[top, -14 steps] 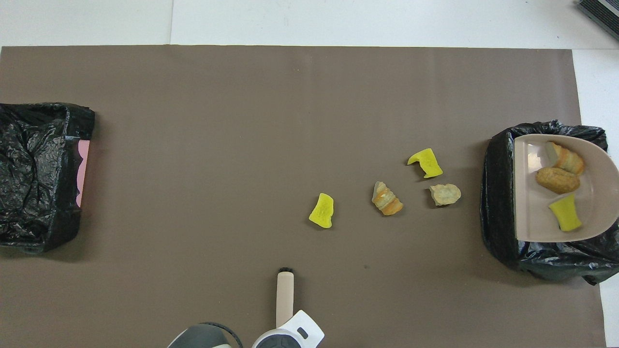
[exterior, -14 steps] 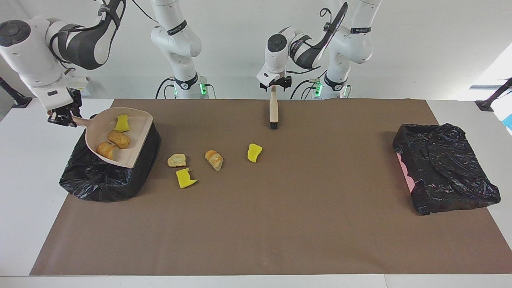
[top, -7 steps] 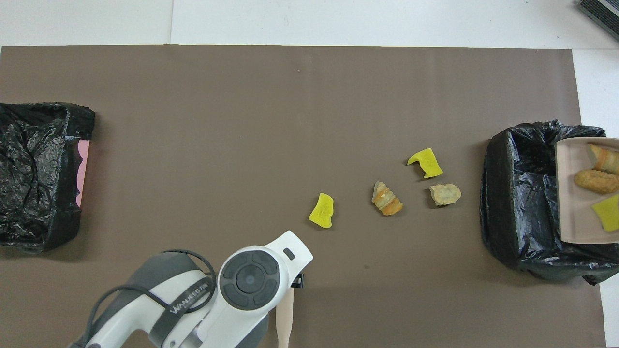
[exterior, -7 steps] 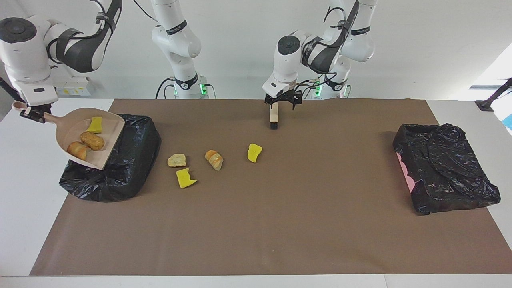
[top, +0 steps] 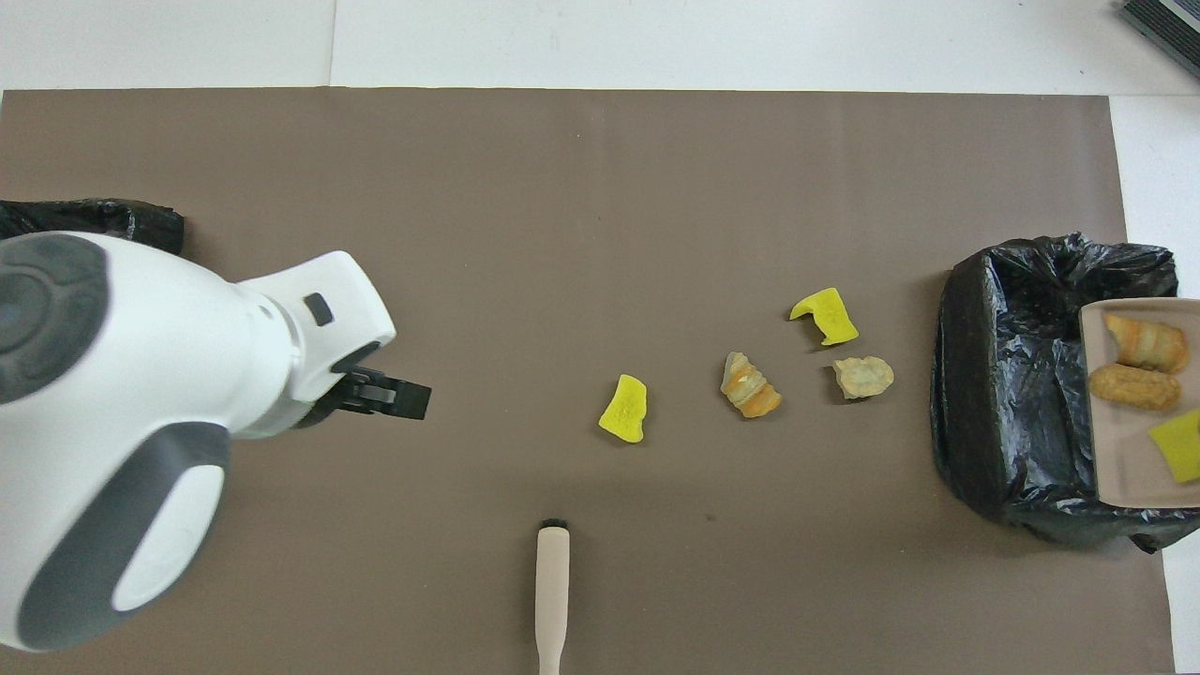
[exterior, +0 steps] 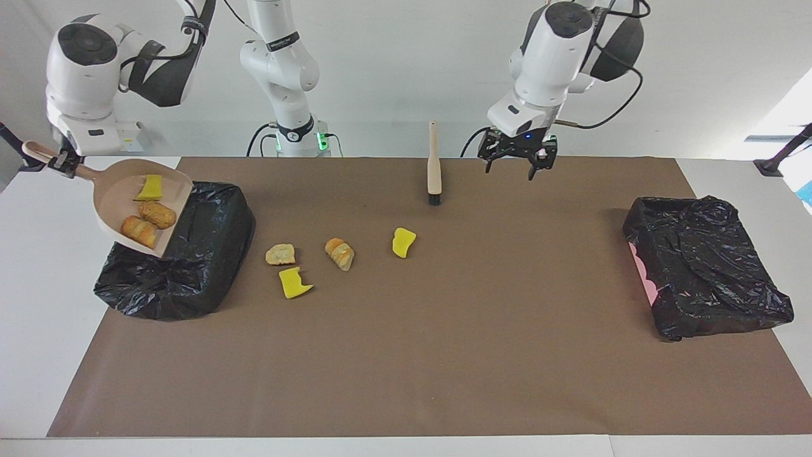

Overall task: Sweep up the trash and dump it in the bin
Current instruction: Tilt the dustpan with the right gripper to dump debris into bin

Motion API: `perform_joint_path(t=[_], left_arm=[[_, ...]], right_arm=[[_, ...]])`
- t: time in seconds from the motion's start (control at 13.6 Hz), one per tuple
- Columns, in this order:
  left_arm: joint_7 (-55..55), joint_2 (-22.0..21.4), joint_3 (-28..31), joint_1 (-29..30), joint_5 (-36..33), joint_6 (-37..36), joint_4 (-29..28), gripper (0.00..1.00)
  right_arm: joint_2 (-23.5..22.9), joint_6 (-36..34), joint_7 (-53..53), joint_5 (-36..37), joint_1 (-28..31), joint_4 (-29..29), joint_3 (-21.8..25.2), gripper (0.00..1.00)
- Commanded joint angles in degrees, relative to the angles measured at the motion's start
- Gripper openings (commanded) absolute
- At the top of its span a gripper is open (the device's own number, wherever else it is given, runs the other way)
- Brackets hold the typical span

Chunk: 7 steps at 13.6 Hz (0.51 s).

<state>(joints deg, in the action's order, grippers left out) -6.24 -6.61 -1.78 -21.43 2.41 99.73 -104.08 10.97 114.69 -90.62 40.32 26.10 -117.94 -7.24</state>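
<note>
Dustpan [exterior: 136, 209]: pinched by its handle in the right gripper [exterior: 56, 160] jaws, held tilted over the bin [exterior: 190, 254], carrying three trash [exterior: 147, 212] scraps; four lay on the surface beside the bin. Left gripper [exterior: 519, 158]: jaws spread, empty, beside the upright brush [exterior: 434, 171].

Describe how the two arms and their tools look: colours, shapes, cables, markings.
Both arms are glossy white with rounded segments, dark grey joint caps and black bands. The left arm trails black cables, and its black tool sits under a white block with a small dark slot. The right arm also carries black cabling; its tool is dark under a white block. Green lights glow at both bases.
</note>
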Motion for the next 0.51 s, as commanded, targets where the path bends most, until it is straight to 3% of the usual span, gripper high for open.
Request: perform_joint_path(t=[0.0, 0.22, 0.44], left_arm=[[8.93, -1.03, -0.59, 7.16, -1.18, -4.00, 5.11, 1.00], [12.39, -0.07, -0.85, 12.45, -2.14, -6.73, 12.22, 1.00], [13.10, 1.42, -0.68, 15.53, -1.98, -7.71, 14.42, 1.00]], right_arm=[[4.67, 2.37, 1.32, 2.57, 0.44, -5.19, -0.05, 0.00], [4.58, 6.24, 0.01, 4.15, 3.50, -5.28, 0.39, 0.00], [4.41, 6.69, -1.14, 4.16, 4.13, -5.02, 0.39, 0.00]])
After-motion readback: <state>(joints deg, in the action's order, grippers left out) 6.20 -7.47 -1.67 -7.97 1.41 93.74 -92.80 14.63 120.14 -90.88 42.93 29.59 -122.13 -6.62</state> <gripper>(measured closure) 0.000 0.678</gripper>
